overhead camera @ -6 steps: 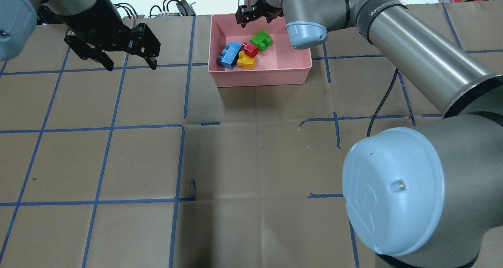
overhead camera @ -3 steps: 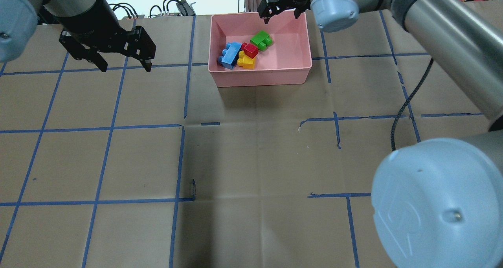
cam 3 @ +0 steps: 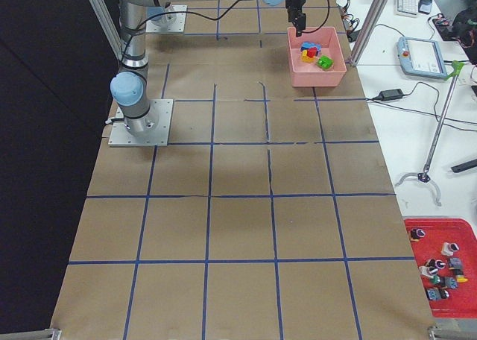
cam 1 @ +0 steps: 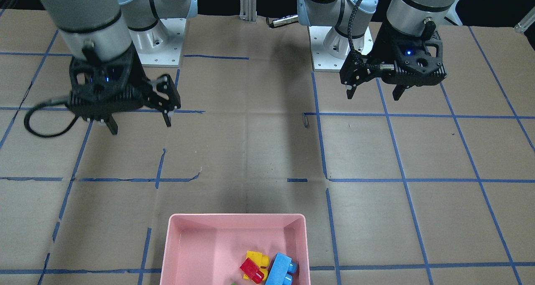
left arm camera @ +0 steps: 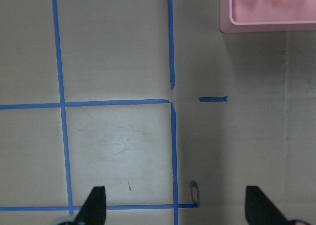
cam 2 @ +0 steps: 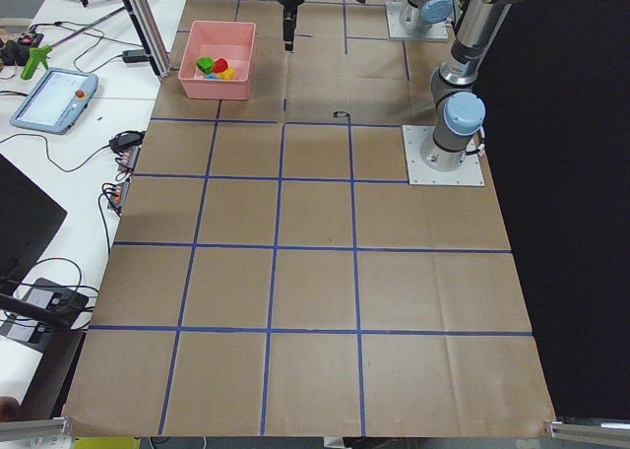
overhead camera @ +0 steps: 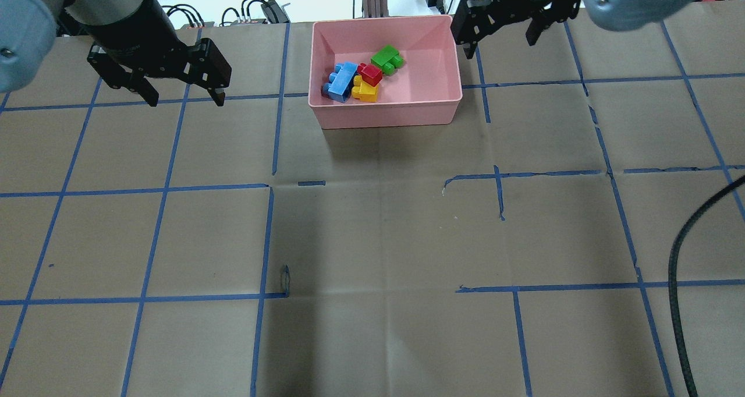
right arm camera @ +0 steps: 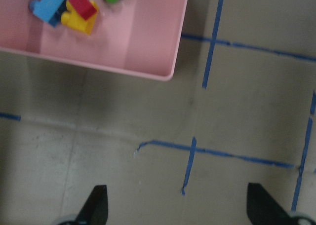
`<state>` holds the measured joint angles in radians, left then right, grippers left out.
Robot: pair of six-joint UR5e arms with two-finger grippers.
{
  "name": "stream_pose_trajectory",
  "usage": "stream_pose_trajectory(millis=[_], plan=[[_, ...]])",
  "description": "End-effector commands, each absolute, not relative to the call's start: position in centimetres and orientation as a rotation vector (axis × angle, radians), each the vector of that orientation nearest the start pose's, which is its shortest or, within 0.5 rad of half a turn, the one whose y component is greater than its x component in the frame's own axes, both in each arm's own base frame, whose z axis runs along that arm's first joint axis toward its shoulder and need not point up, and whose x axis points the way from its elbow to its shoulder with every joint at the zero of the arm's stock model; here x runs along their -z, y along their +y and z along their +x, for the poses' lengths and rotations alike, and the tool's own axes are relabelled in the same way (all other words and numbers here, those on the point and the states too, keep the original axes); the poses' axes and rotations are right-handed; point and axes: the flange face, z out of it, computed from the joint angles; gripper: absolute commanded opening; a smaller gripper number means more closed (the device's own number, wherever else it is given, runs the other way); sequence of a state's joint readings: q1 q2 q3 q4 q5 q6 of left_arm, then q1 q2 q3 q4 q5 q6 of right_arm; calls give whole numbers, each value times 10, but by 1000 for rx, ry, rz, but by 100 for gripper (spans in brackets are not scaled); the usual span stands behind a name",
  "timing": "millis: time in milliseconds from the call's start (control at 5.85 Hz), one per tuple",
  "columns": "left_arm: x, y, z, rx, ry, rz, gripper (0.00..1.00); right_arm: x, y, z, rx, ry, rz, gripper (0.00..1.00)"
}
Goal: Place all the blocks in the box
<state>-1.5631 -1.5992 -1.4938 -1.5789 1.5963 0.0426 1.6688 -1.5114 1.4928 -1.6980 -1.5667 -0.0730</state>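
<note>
The pink box (overhead camera: 442,109) stands at the table's far middle and holds all the blocks: green (overhead camera: 387,59), red (overhead camera: 370,73), light blue (overhead camera: 341,82) and yellow (overhead camera: 365,91). In the front-facing view the box (cam 1: 175,251) is at the bottom edge, with the red block (cam 1: 251,270), yellow block (cam 1: 258,258) and light blue block (cam 1: 279,269) showing. My left gripper (overhead camera: 183,97) is open and empty, left of the box. My right gripper (overhead camera: 500,39) is open and empty, just right of the box's far corner. The right wrist view shows the box (right arm camera: 148,52) at upper left.
The table is covered in brown paper with a blue tape grid (overhead camera: 270,187). A black cable (overhead camera: 681,280) hangs at the right. Beyond the far edge lie cables and a teach pendant (cam 2: 54,99). A red tray of small parts (cam 3: 440,269) sits off the table.
My right arm has swung from over the box's far side to the right, past the box's right edge, its gripper still open. The left gripper has barely moved.
</note>
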Motion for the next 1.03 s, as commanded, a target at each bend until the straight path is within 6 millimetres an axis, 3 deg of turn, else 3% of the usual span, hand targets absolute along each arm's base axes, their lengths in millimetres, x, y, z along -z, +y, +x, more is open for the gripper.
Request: stream_pose_trajectory(millis=[0,171,684,855], plan=[[-509,-510,-127,54,3115,45,100,-485,-391,169,181,3129,-216,100],[-511,-511,-127,61,3114,45,100,-480,-376,168,178,3130,-216,100],[-507,-513,-128,52,3123,43,100,-482,-381,165,173,3131,-207,100],[-508,-512,-128,55,3125,40,100,-491,-387,165,202,3128,-204,100]])
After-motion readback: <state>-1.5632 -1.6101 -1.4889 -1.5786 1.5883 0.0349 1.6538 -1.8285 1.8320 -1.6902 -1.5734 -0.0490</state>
